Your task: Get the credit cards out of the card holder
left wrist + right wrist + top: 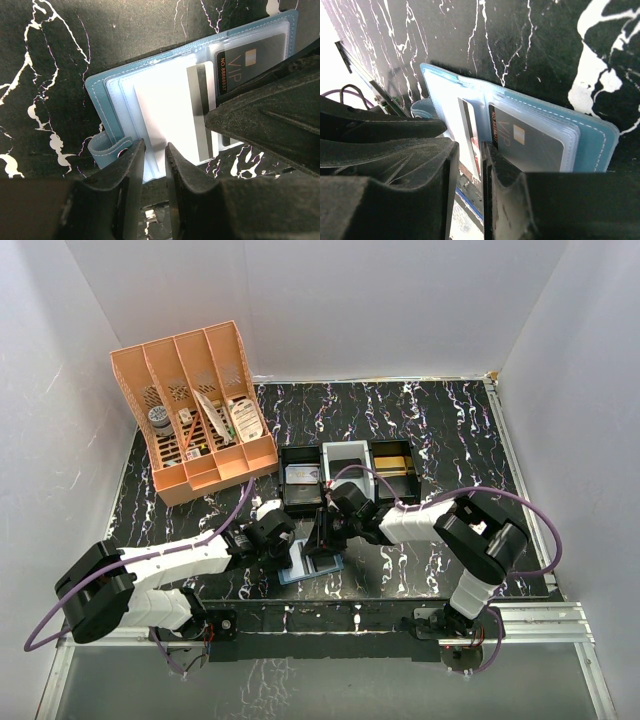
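Soft bifold card holder point(107, 95): teal-blue outside, paler blue lining. Flat plastic VIP card point(260, 55): black, orange numerals, pale gold chip. Second plastic card point(165, 115): white, dark grey stripe. Marble-look tabletop point(50, 50): black, white veining. Slotted plastic organiser point(195, 410): peach-orange.

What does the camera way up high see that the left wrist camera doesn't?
Only the top view shows the orange organizer and the row of trays. The left wrist view shows the VIP lettering on the black card and the dark stripe on the white card. Both show the open blue card holder on the marbled table.
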